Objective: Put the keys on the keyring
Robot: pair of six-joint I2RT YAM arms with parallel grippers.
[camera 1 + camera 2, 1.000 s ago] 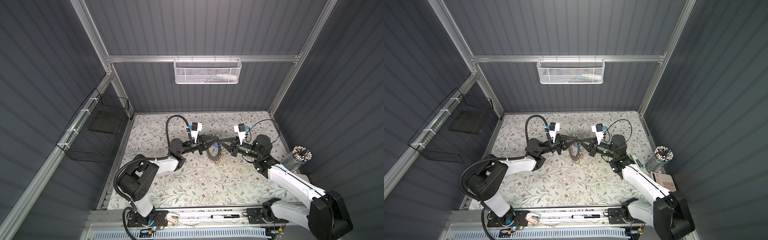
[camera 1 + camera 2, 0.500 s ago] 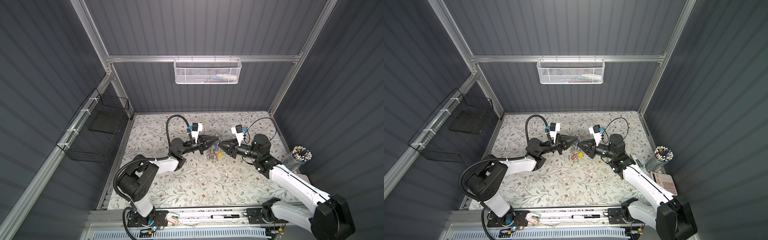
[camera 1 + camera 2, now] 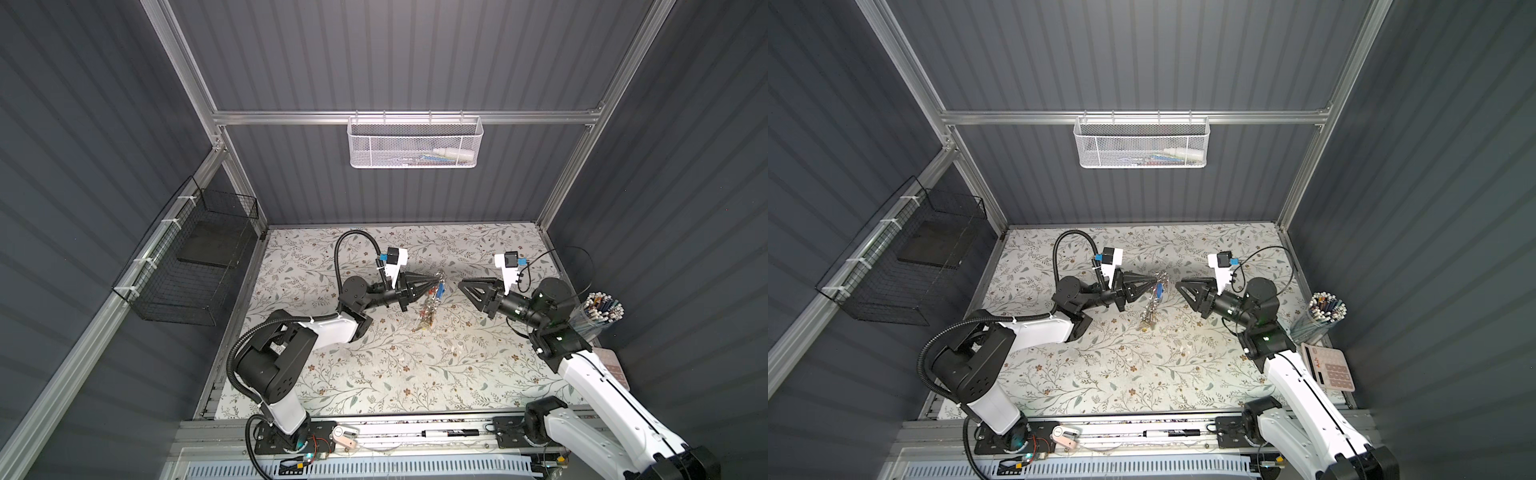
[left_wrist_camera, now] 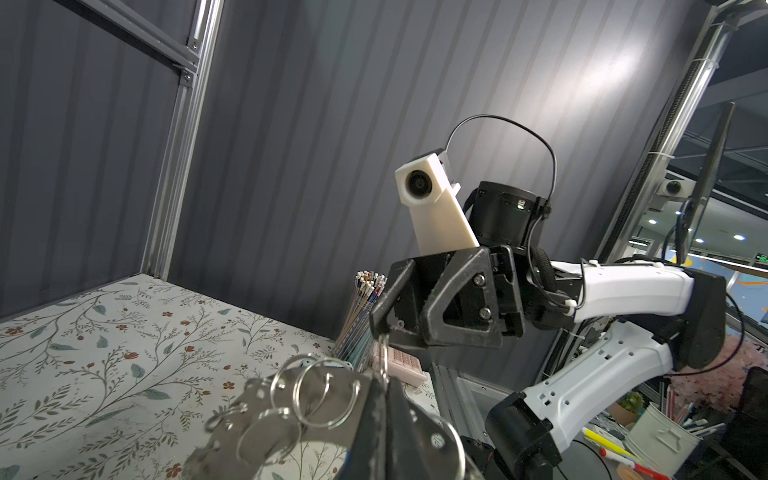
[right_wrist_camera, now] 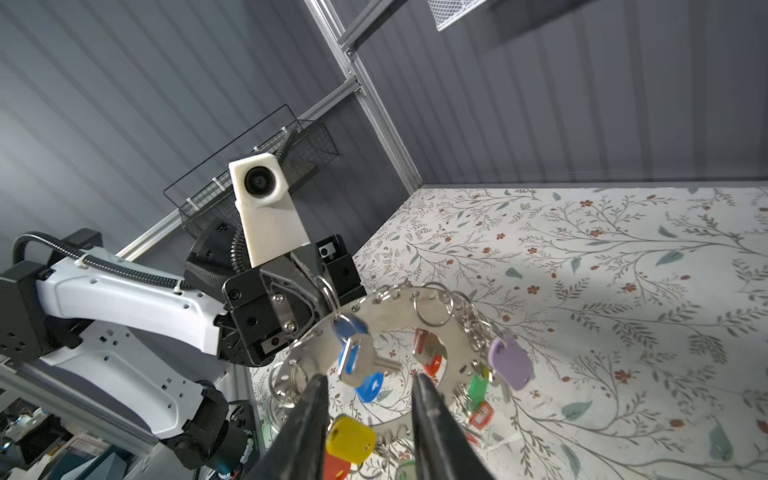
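Note:
My left gripper [image 3: 431, 283] is shut on the rim of the keyring [image 3: 430, 305], a flat grey metal plate held above the floral mat, seen edge-on in both top views. In the right wrist view the keyring [image 5: 395, 307] shows split rings and red, green, purple and yellow tags. The keys [image 5: 353, 357], silver with a blue tag, hang from a split ring next to the left gripper [image 5: 328, 301]. My right gripper [image 5: 368, 376] is open, its fingers [image 5: 316, 407] just short of the blue tag and touching nothing. In a top view the right gripper [image 3: 1177, 284] stands apart from the keyring [image 3: 1152, 309].
A clear cup of pens [image 3: 598, 311] and a pink calculator [image 3: 1329, 370] sit at the mat's right edge. A white mesh basket [image 3: 415, 145] hangs on the back wall, a black wire basket [image 3: 191, 257] on the left wall. A marker [image 3: 451, 433] lies on the front rail.
My right gripper has opened and drawn back to the right, away from the keyring. The keyring now hangs from the left gripper alone, turned edge-on.

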